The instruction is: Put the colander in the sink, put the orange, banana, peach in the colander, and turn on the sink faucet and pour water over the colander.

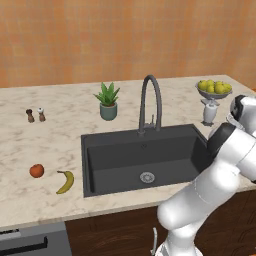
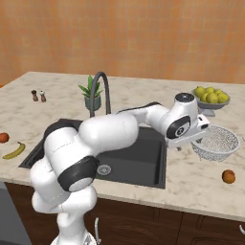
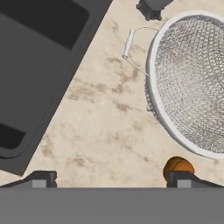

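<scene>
The two-finger gripper (image 3: 112, 178) hangs over bare marble counter (image 3: 100, 127) with its jaws spread wide and nothing between them; its two dark fingertips (image 3: 41, 178) sit at the lower left and lower right of the hand view. Just behind the right tip peeks a small round orange fruit (image 3: 176, 165), lying on the counter near the rim of the silvery wire-mesh colander (image 3: 192, 83), which fills the upper right of that view. A thin wire handle juts from the colander's rim toward the top centre. The dark grey rectangular sink (image 3: 39, 65) runs down the left side of the hand view, apart from the colander.

In the right base view the colander (image 2: 217, 142) stands on the counter right of the sink (image 2: 143, 158), just beside the hand, with the orange fruit (image 2: 228, 176) toward the lower right and a grey footed bowl of yellow-green fruits (image 2: 210, 98) behind it. The tall dark gooseneck faucet (image 2: 99, 93) rises behind the basin, a small potted green plant (image 2: 92, 95) next to it.

In the left base view, a curved yellow banana (image 1: 65, 181) and a round orange-red fruit (image 1: 36, 170) lie at the lower left, and two small shakers (image 1: 35, 115) stand at the far left. No writing is readable.
</scene>
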Controlling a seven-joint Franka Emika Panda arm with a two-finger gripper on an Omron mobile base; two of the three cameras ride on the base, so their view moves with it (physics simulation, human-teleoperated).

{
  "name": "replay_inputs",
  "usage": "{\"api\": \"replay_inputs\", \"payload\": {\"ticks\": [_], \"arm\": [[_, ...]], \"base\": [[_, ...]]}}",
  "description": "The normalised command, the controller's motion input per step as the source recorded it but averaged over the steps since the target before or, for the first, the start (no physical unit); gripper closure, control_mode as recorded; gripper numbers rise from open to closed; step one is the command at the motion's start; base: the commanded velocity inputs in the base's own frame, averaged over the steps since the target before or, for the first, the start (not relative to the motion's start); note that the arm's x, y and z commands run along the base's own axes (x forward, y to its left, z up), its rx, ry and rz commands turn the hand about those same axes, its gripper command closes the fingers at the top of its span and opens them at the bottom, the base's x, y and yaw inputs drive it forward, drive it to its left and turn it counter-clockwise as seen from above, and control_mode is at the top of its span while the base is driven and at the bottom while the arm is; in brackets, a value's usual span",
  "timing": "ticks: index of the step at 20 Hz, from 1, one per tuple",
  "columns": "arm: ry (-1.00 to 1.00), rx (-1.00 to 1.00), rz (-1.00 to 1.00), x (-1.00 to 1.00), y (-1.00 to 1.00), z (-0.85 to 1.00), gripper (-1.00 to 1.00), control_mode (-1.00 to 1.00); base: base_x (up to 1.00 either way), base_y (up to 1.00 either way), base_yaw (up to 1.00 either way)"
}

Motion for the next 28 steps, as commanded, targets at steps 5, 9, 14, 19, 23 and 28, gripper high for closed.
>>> {"api": "replay_inputs", "payload": {"ticks": [5, 9, 14, 19, 23, 28], "arm": [[0.01, 0.0, 0.0, 0.13, -0.35, -0.13, -1.0, -1.0], [0.0, 0.0, 0.01, 0.24, -0.17, -0.14, -1.0, -1.0], [0.01, -0.01, 0.01, 0.28, -0.08, -0.15, -1.0, -1.0], [0.0, 0.0, 0.03, 0.33, -0.11, -0.07, -1.0, -1.0], [0.02, -0.01, 0.03, 0.29, -0.14, -0.09, -1.0, -1.0], [0.05, -0.08, 0.01, 0.27, -0.01, -0.26, -1.0, -1.0]], "base": [[0.0, 0.0, 0.0], [0.0, 0.0, 0.0], [0.0, 0.0, 0.0], [0.0, 0.0, 0.0], [0.0, 0.0, 0.0], [0.0, 0.0, 0.0]]}}
